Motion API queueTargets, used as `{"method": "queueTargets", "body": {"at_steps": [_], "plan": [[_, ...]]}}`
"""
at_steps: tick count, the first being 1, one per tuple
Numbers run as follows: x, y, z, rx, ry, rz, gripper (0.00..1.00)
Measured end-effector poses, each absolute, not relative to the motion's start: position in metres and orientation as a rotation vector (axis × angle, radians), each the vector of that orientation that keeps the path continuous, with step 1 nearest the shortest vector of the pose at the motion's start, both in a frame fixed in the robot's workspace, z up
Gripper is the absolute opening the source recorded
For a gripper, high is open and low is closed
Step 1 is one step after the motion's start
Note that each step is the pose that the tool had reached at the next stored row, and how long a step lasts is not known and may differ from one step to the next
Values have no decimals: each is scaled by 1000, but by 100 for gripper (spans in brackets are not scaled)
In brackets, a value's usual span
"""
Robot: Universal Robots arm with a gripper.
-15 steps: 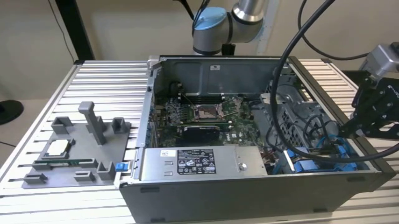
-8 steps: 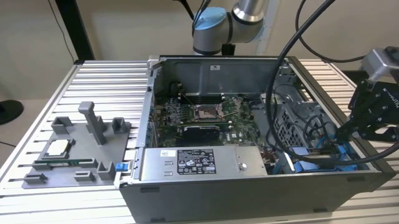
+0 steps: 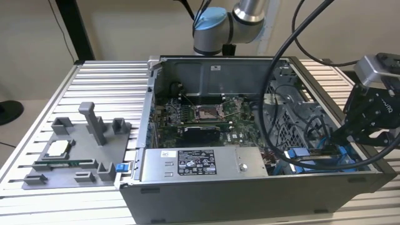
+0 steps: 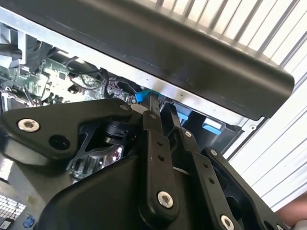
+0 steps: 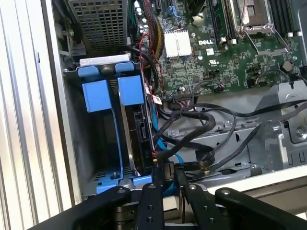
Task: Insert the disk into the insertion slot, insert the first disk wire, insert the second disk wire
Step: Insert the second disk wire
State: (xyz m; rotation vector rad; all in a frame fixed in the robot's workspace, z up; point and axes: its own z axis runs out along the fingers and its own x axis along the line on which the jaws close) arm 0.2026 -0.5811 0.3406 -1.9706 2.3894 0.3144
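The disk [image 5: 140,127] stands on edge inside the insertion slot [image 5: 91,158], between blue rails and tabs [image 5: 130,89]. In both wrist views my gripper [image 5: 168,175] hangs just off the disk's connector end, its fingers [image 5: 154,191] nearly together on a small dark connector with a blue wire [image 5: 169,152] running from it. A blue tip shows at the fingertips [image 4: 152,111] of the gripper [image 4: 160,112] in the second wrist view. In the exterior view the gripper [image 3: 334,147] reaches down into the case's near corner on that view's right, by the slot [image 3: 299,154].
Black cables [image 5: 201,124] loop over the grey metal beside the slot. A perforated cage [image 5: 103,24] sits beyond it, next to the motherboard [image 3: 206,117]. The grey power-supply box [image 3: 194,164] fills the case's near side. A grey fixture plate [image 3: 75,150] lies on the exterior view's left.
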Motion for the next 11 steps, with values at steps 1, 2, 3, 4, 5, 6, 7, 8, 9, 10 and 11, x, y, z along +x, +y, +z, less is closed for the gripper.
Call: {"method": "queueTargets", "body": {"at_steps": [1, 2, 3, 4, 5, 6, 7, 8, 9, 10, 11], "plan": [[202, -581, 340, -1970, 2389, 314, 100], [202, -581, 340, -1970, 2389, 314, 100], [202, -581, 340, -1970, 2388, 313, 100], [202, -581, 340, -1970, 2388, 312, 100], [201, -581, 340, -1968, 2386, 312, 100], [201, -581, 339, -1967, 2384, 312, 100], [201, -581, 339, -1965, 2383, 314, 100], [201, -581, 339, -1964, 2381, 316, 100], [201, -581, 339, -1963, 2380, 319, 0], [201, -581, 339, -1962, 2379, 320, 0], [201, -581, 340, -1961, 2379, 321, 0]]}}
